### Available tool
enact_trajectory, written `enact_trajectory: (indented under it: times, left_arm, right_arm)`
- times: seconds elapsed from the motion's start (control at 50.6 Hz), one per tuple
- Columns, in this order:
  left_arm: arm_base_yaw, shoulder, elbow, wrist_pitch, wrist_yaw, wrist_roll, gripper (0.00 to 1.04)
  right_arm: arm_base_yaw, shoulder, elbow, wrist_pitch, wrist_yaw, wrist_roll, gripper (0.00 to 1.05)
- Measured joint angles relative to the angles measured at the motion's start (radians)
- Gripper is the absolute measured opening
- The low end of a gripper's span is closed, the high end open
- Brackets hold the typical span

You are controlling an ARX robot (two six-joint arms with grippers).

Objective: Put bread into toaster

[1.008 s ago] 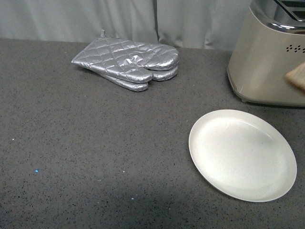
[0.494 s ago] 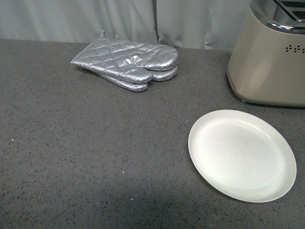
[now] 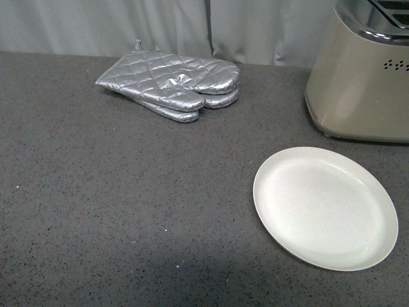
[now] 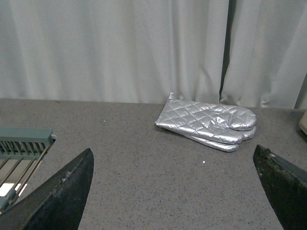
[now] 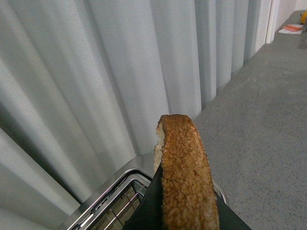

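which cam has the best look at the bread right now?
Right wrist view: the bread fills the centre, crust edge-on, clamped in the right pincer near the toaster and its slots. Front view shows no bread, only the bare plate and the toaster body. Left wrist view shows none either.

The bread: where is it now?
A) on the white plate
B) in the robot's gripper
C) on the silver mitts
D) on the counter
B: the right wrist view shows the bread held edge-on in the right gripper, near the toaster; the plate lies bare.
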Motion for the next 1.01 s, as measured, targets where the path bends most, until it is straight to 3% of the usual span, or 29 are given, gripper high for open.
enact_trajectory:
  times: [1.008]
  left_arm:
    - [0.0, 0.0, 0.0, 0.0, 0.0, 0.0, 0.98]
  right_arm:
    - [0.021, 0.144, 0.099, 0.01, 0.144, -0.01, 0.03]
